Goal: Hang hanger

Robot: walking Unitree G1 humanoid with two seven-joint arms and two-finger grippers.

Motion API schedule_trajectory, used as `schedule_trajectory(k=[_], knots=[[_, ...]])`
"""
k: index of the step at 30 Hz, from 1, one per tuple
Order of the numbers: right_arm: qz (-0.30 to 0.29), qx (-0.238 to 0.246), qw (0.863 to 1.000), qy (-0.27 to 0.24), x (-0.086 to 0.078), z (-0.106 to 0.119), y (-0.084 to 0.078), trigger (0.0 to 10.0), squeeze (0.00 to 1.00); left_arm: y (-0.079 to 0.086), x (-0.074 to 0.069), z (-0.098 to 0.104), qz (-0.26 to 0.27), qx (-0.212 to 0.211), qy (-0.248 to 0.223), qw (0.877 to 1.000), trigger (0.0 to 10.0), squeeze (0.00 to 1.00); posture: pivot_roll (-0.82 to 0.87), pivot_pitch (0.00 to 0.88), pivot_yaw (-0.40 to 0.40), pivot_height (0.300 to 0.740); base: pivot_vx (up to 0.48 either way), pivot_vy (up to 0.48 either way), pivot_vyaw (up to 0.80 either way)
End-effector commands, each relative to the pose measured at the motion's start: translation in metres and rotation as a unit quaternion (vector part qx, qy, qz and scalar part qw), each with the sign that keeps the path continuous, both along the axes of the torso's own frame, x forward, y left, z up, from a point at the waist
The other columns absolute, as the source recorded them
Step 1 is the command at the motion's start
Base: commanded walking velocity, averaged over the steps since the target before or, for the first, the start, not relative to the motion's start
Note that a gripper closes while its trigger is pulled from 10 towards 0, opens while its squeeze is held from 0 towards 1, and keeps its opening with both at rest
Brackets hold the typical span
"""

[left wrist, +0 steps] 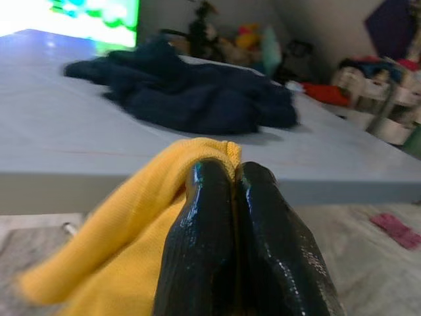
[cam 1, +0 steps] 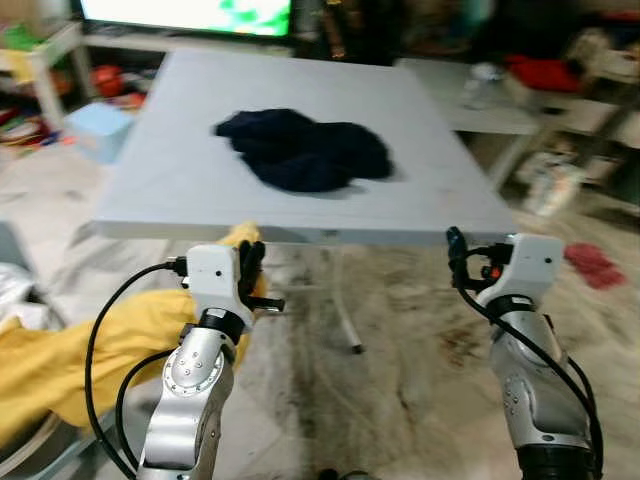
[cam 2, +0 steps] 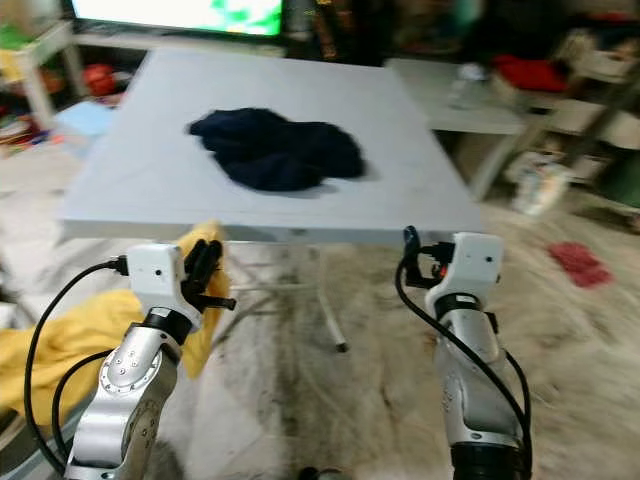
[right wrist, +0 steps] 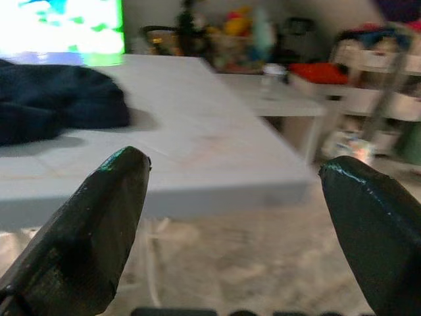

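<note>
My left gripper is shut on a yellow cloth that trails down and to my left, just in front of and a little above the near edge of the grey table. In the left wrist view the two black fingers press together on the cloth's yellow hem. A dark navy garment lies crumpled in the middle of the table. My right gripper is open in front of the table's near right corner, its fingertips wide apart with nothing between them. No hanger can be seen.
A lit screen stands behind the table. A light blue box and toys sit at the far left, a low white table and shelves at the right. A red cloth lies on the floor at the right.
</note>
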State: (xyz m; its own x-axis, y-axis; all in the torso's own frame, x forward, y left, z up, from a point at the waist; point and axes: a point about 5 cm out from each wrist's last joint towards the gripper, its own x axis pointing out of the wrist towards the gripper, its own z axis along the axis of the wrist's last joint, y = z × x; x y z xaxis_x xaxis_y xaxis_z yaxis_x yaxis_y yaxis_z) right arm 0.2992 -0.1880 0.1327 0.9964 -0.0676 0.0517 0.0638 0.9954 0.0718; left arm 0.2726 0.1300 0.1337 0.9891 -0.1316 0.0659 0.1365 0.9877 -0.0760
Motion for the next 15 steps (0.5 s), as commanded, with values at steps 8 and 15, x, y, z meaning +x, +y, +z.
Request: schedule_trajectory(k=[8,15], knots=[[0.0,-0.005,1.0,0.003,0.0002,-0.0008,-0.0002,10.0,0.0,0.0111,0.0076,0.0056,0.032,-0.005,0.0,0.999,10.0,0.0,0.08,0.082,-0.111,0.74,0.0,0.045,0.0],[-0.003,-0.044,0.999,-0.003,0.0013,-0.0006,0.0003,10.0,0.0,0.0092,0.0086,0.0047,0.03,-0.02,0.008,0.999,10.0,0.0,0.08,0.076,-0.112,0.74,0.0,0.48,0.0]])
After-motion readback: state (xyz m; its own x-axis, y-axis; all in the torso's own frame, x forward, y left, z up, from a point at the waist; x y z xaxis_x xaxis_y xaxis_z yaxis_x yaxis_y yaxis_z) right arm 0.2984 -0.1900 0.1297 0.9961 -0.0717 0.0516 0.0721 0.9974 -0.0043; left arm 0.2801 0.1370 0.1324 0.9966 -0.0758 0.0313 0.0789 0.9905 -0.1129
